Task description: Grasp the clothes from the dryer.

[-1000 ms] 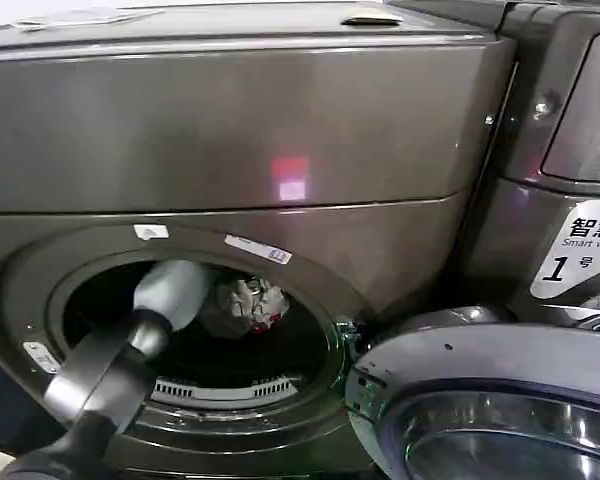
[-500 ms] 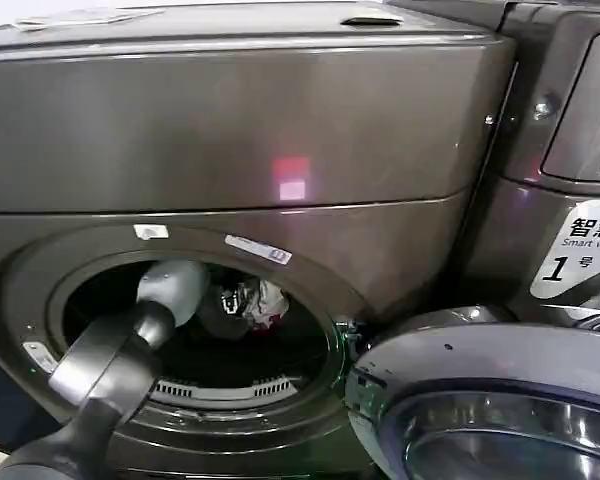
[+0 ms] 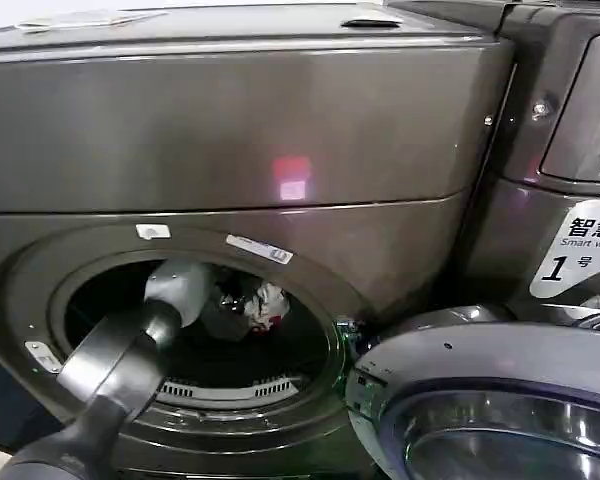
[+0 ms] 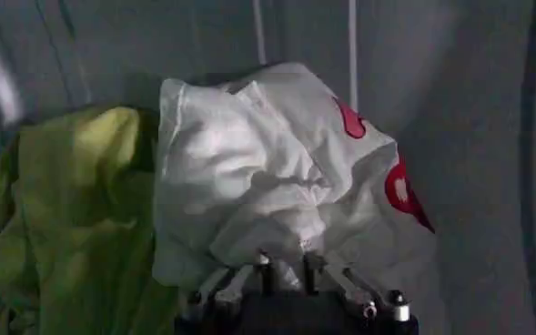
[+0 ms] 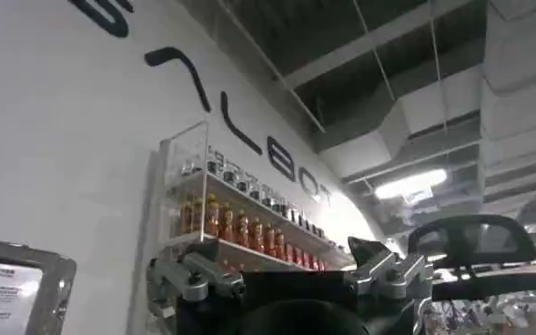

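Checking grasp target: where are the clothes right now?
The clothes sit inside the dryer drum, in the head view behind the porthole; the left hand is right at the white piece.

Looked like a showroom/demo hall w/ laundry setup: big dryer (image 3: 280, 130) beside another numbered machine (image 3: 570, 150), lettered wall (image 5: 85, 118), shelf of bottled drinks (image 5: 240, 228), exposed ceiling ducts (image 5: 450, 109).

Soft crumpled cloth clothes (image 4: 249, 173), glossy, seemingly brushed-metal dryer (image 3: 230, 130)
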`<state>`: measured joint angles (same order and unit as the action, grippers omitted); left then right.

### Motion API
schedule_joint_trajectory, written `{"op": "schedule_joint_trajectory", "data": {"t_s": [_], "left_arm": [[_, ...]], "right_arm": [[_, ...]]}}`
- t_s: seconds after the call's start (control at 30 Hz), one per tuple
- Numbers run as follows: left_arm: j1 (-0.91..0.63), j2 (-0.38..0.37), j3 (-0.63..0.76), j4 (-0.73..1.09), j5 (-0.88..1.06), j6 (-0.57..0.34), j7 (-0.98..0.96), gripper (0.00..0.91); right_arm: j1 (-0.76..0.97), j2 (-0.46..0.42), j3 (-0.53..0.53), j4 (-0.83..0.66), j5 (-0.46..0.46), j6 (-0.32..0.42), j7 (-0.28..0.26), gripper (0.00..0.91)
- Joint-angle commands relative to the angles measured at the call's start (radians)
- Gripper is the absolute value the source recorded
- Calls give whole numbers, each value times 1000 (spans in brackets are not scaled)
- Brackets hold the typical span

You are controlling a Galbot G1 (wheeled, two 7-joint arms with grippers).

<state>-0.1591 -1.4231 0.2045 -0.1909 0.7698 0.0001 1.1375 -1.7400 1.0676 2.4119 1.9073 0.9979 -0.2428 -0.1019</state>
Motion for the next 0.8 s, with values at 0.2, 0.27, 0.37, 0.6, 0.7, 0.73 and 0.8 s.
{"op": "schedule_joint_trajectory", "data": {"t_s": [0.2, 0.27, 0.37, 0.6, 0.7, 0.73, 0.8], "left_arm": [[63, 9, -189, -126, -88, 52, -144, 0], [133, 29, -283, -230, -115, 91, -243, 0], [261, 75, -349, -406, -288, 152, -367, 0], [523, 98, -514, -859, -550, 223, -620, 0], [623, 72, -575, -984, -644, 229, -723, 0], [652, 65, -587, -1025, -667, 236, -761, 0], [712, 48, -619, -1096, -704, 224, -838, 0]], "right_arm": [[3, 2, -10, -5, -10, 7, 1, 907], [4, 6, -17, -3, -11, 9, 2, 907], [12, 4, -35, 1, -22, 12, 3, 907], [12, -6, -47, 5, -32, 15, 1, 907], [11, -7, -47, 4, -33, 16, 1, 907], [11, -7, -47, 3, -37, 19, 0, 907], [12, -11, -49, -1, -81, 22, 10, 907]]}}
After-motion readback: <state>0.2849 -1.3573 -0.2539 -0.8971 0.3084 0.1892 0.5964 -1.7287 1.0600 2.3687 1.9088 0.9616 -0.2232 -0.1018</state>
